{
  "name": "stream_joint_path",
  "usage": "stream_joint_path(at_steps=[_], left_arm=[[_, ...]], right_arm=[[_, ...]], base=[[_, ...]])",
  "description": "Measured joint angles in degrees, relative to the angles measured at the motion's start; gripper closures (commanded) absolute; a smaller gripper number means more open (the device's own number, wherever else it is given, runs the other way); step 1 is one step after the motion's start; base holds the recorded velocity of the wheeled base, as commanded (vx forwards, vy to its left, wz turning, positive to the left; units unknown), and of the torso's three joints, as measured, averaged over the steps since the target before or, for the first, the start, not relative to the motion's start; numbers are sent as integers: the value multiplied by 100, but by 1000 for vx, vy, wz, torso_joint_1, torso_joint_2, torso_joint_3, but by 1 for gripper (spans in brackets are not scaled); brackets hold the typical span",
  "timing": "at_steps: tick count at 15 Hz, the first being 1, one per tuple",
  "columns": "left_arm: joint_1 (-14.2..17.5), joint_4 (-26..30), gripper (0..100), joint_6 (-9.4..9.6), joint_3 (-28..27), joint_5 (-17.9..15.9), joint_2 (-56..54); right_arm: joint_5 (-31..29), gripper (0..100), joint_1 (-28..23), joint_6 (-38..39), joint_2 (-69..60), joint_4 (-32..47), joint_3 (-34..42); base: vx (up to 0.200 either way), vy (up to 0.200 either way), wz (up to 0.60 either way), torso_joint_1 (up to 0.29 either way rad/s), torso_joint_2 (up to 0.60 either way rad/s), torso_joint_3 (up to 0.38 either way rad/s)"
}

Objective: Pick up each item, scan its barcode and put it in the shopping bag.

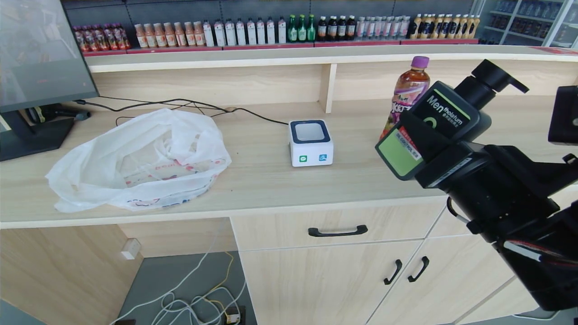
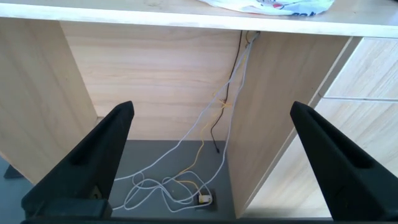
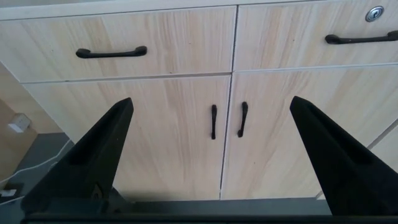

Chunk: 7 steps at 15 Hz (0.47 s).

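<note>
**Goods wait on checkout counter, both pincers spread**

Counter [image 1: 271, 180] of pale wood carries a white shopping bag [image 1: 135, 162], mouth gaping, on the robot's left. A black pump bottle [image 1: 445, 122] appears to lie on its back near the front edge on the right. Its long axis leans up and rightward in the head view, spout aimed right. A purple-capped drink bottle [image 1: 406, 95] rises just behind. A white scanner [image 1: 310, 142] sits between bag and bottles. Left gripper [image 2: 211, 109] and right gripper [image 3: 211, 102] hang higher than the countertop, fingers spread wide.
</note>
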Motion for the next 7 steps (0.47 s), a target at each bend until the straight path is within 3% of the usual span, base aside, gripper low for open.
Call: stream_joint_path(at_steps=[7], left_arm=[[-1,-2,0,7,0,1,0]], right_arm=[[2,0,-1,13,0,2,-2]], base=[[0,0,0,0,0,0]])
